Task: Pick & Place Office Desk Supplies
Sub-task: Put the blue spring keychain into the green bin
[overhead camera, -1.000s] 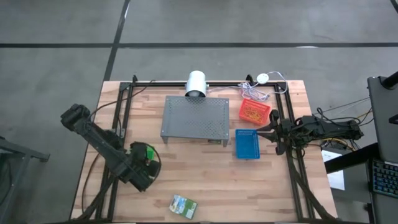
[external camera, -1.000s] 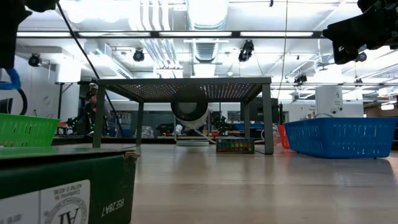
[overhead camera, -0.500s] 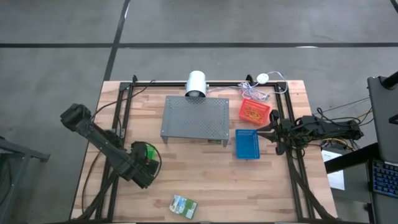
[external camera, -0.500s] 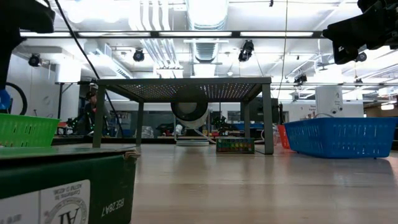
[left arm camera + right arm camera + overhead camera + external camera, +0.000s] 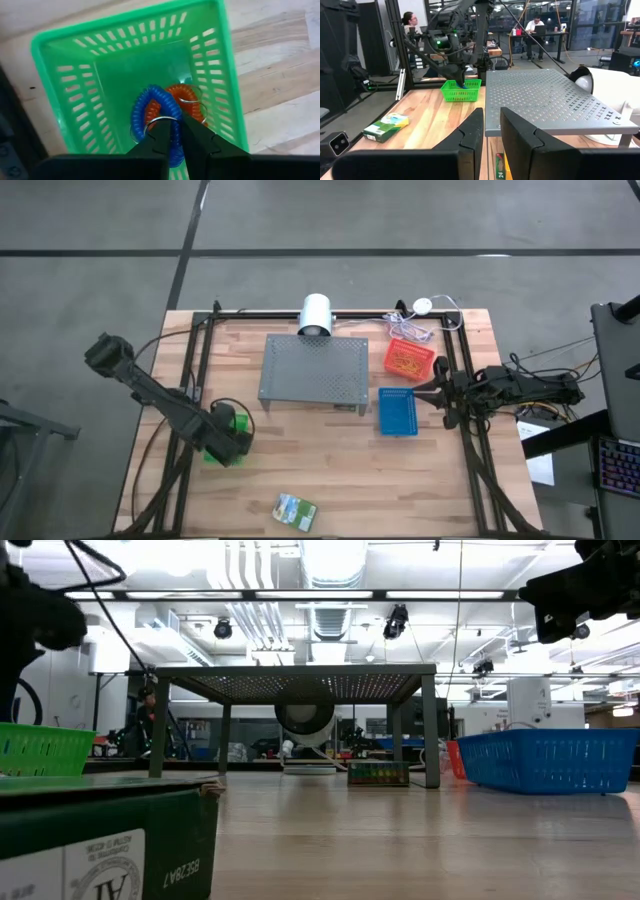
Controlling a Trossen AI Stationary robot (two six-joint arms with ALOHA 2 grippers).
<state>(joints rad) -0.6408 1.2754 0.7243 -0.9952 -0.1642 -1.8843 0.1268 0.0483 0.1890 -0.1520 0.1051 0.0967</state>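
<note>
**Even overhead light, glare in the low view**

Long white ceiling light strips point(image 5: 320, 595) blaze at twelve o'clock in the low view, washing out detail there. The near dark green cardboard box point(image 5: 105, 840) at seven o'clock is blurred. The overhead picture is evenly lit, with soft shadows.
</note>
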